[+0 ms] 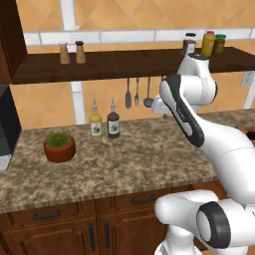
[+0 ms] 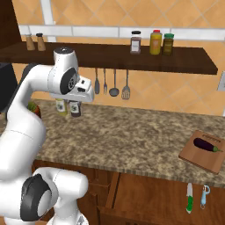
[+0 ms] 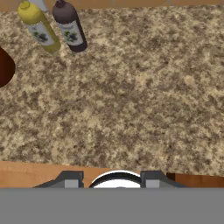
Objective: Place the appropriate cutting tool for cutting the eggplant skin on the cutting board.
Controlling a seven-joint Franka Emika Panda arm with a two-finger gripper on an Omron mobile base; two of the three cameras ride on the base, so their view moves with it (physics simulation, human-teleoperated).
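The cutting board (image 2: 197,157) lies at the far right of the granite counter, and a dark purple eggplant (image 2: 208,144) rests on it. Below the counter's front edge at the right, a green-handled knife (image 2: 190,198) and a light blue peeler (image 2: 205,196) lie side by side in an open drawer. My gripper (image 3: 111,180) is open over bare counter, with nothing between its fingertips (image 3: 70,179). My hand (image 2: 83,91) hovers high above the counter's left part, near two bottles and far from the board and the tools.
A yellow bottle (image 3: 39,28) and a dark bottle (image 3: 70,26) stand at the back of the counter. A potted plant (image 1: 59,146) and a black appliance (image 1: 7,127) sit further left. Utensils (image 2: 114,83) hang under a shelf (image 2: 184,63) holding jars.
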